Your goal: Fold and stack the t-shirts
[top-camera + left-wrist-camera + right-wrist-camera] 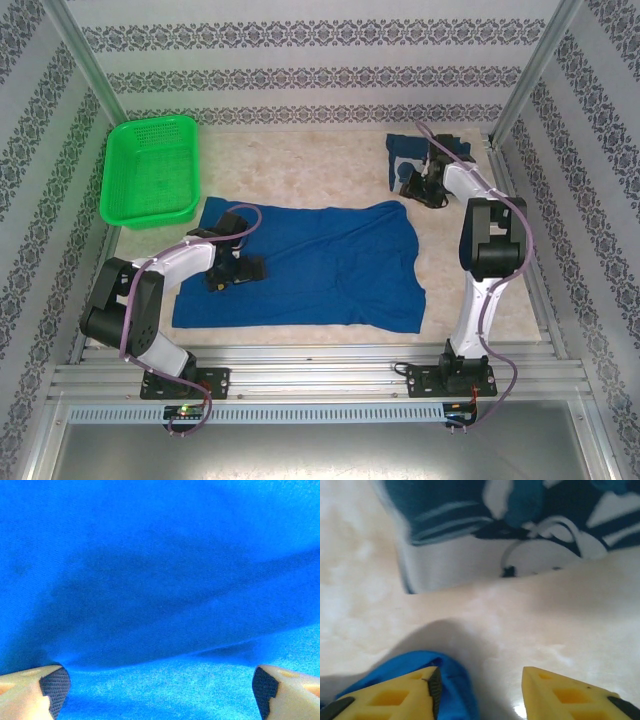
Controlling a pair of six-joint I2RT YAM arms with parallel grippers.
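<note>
While we are looking down from the top external view, we are seeing the spread t-shirt (320,265) lying flat and royal blue across the middle of the table (300,165), with no print showing. The folded t-shirt (403,153) is lying at the far right, well apart from the green mesh basket (150,170) in the far left corner. The left gripper (235,272) is sitting over the left part of the spread t-shirt. The right gripper (425,190) is sitting between the folded t-shirt and the far right corner of the spread t-shirt. At this scale we cannot tell how either pair of fingers is standing.

In the left wrist view, we are seeing the two fingers (50,692) standing wide apart at the lower corners. Blue cloth is lying creased in soft folds beyond them and is passing between them unclamped.

In the right wrist view, we are seeing the yellow fingers (570,697) parted, with bare table showing in the gap. A rounded bit of blue cloth (447,672) is lying just beside the inner face of the left finger, not pinched. Farther off, the folded t-shirt (495,530) is showing its white print, blurred.
</note>
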